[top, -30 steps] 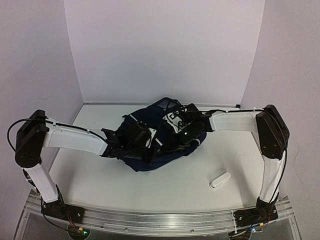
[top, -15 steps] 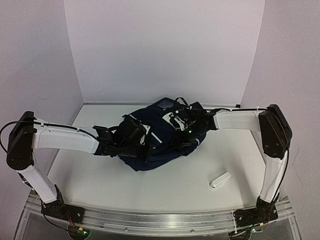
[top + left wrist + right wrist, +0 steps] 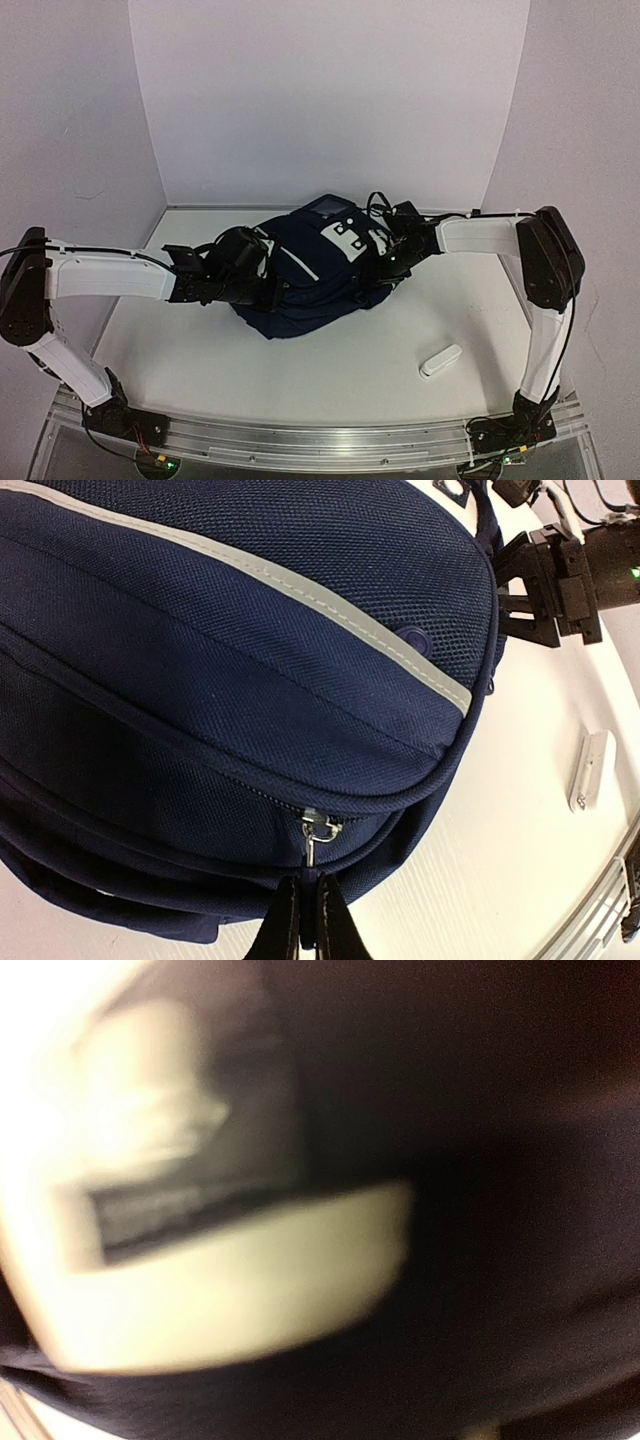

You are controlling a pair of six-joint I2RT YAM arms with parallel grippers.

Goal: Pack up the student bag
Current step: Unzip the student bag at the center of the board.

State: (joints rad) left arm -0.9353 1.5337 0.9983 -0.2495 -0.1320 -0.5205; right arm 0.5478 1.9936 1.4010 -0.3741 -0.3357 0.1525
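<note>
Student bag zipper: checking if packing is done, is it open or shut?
Looks shut: the student bag shows no gap beside the zipper pull, pinched by the left gripper; its ends hidden.

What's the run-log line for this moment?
left gripper shut on metal zipper pull | right gripper open beside dark navy fabric backpack | white oblong object on table

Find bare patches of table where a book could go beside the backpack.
Widest: the near strip between the student bag and the rail, left of the small white bar. Also the right side between that bar and the right arm, and the far corner behind the left arm. Crowded centre: left gripper pinching the zip pull, right gripper at the bag.
</note>
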